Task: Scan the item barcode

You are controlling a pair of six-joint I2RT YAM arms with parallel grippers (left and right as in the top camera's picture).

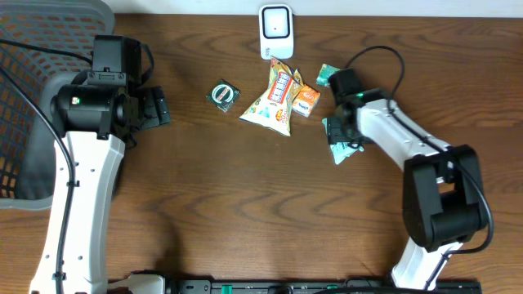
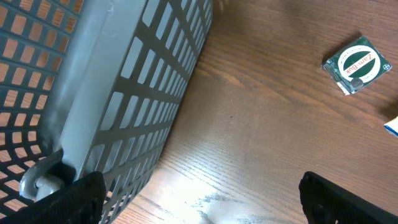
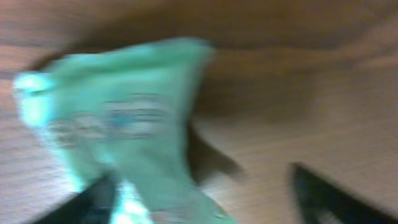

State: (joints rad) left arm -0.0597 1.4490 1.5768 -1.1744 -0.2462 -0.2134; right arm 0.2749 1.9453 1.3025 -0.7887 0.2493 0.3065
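- The green packet [image 1: 341,144] lies crumpled on the counter [image 1: 245,212], under the right gripper [image 1: 335,131], near the scanner [image 1: 275,31].
- It looks light, soft and slippery; best pinched at a flat edge.
- Right jaws: spread, packet between them, apparently released.
- Left gripper [image 2: 199,202]: jaws wide open, holding nothing, beside the basket [image 2: 124,93].

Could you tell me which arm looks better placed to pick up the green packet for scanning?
Probably the right: its claw sits right at the green packet, which fills its wrist view. The left claw is open beside the basket, far off.
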